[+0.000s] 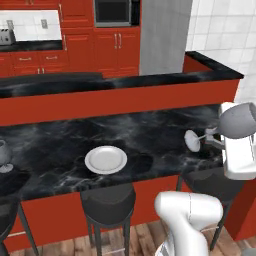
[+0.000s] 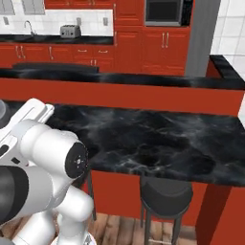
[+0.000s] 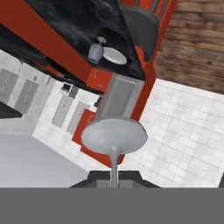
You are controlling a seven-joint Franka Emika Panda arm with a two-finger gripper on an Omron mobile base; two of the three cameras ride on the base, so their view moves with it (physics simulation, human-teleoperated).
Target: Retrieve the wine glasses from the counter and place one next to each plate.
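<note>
Tool clenched on wine glass stem, glass lying sideways (bowl rightward), over bar

I am in a home kitchen. Red cabinet doors line the far wall, with a built-in oven set among them. A black marbled counter at far left carries a silver toaster and a sink tap under white tiles. Nearer me runs a black marbled bar with dark stools on wood flooring.
</note>
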